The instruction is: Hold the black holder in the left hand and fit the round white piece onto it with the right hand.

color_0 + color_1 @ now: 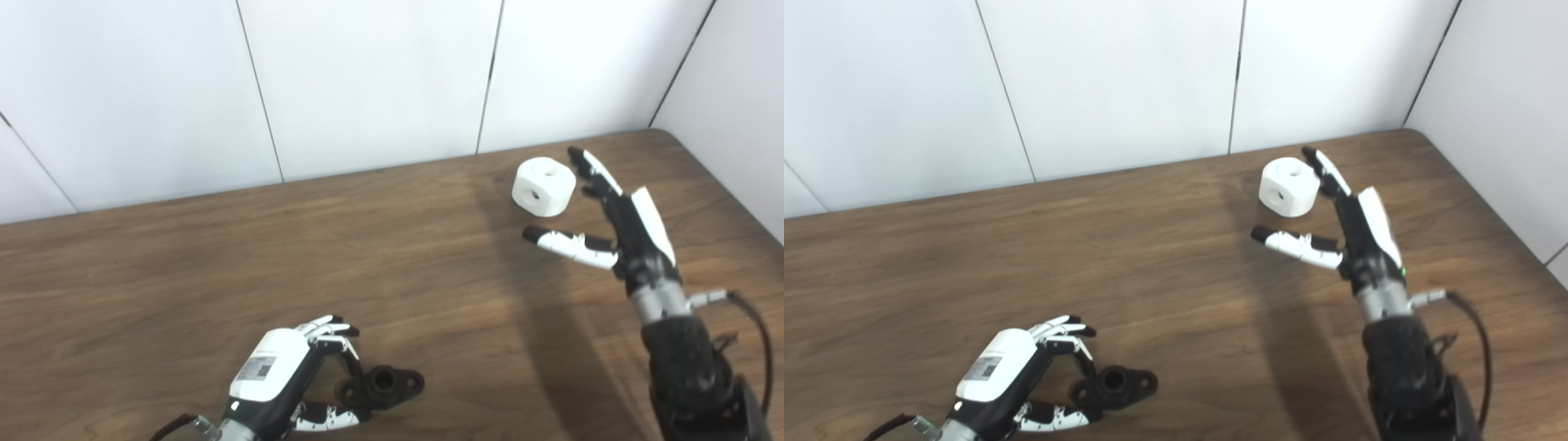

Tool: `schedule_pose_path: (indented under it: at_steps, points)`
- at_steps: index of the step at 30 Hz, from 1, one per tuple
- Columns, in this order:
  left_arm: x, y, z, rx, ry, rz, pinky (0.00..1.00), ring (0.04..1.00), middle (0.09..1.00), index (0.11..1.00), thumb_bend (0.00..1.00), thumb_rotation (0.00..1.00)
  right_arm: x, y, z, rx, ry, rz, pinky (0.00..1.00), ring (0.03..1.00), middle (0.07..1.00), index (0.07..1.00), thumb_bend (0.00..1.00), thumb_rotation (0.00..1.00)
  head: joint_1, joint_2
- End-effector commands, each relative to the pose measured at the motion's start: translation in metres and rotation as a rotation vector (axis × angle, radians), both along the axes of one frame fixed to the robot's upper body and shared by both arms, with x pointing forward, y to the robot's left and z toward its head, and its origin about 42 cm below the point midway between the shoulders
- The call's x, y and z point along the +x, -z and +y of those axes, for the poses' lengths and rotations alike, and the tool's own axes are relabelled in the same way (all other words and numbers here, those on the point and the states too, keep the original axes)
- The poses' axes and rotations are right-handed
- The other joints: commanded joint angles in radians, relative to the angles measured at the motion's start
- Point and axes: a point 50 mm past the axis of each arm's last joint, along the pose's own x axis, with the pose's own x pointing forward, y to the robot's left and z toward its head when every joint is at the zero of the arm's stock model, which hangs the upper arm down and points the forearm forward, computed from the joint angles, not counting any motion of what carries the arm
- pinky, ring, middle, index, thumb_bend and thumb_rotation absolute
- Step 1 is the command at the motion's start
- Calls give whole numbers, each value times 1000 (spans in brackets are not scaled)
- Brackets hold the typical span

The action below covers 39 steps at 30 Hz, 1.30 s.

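- Black holder [384, 386]: short tube with two holed ears, flat on the counter [184, 275], gripped by the left robot hand [282, 376].
- Round white piece [544, 186]: drum with holes, just beside the right robot hand [603, 214], whose fingers are spread, touching nothing I can tell.
- Bare wood lies between them; counter's far edge sits close behind the piece.

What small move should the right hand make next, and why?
Probably close the right hand around the round white piece. The hand is open, its fingers lie beside the piece and its thumb is spread in front, so nothing is gripped yet. The left hand already has its fingers at the black holder on the table.
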Motion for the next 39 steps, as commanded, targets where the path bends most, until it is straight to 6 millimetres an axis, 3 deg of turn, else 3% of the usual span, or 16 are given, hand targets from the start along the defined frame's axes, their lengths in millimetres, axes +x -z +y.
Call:
schedule_pose_path:
  at_steps: [1, 7, 18, 30, 39]
  points:
    - [-9, 25, 17, 93, -16, 134, 801, 887, 808, 488, 515, 51, 13, -20, -8, -96, 30, -13, 900, 943, 949, 931, 757, 450, -1, 1]
    - [-11, 26, 20, 81, -14, 142, 798, 890, 809, 488, 514, 53, 47, -34, -21, -183, 76, 31, 919, 995, 979, 901, 785, 416, -18, 3]
    - [-12, 27, 23, 74, -18, 141, 792, 883, 800, 488, 514, 53, 101, -38, -32, -288, 196, 137, 922, 1000, 1000, 856, 841, 404, -32, -1]
    - [-13, 28, 26, 79, -16, 142, 799, 885, 798, 488, 514, 53, 134, -25, -36, -302, 271, 245, 933, 1000, 995, 827, 850, 390, -39, -2]
    - [-13, 26, 27, 78, -20, 150, 794, 888, 800, 488, 514, 54, 148, -14, -33, -298, 281, 288, 908, 997, 978, 803, 869, 397, -40, -1]
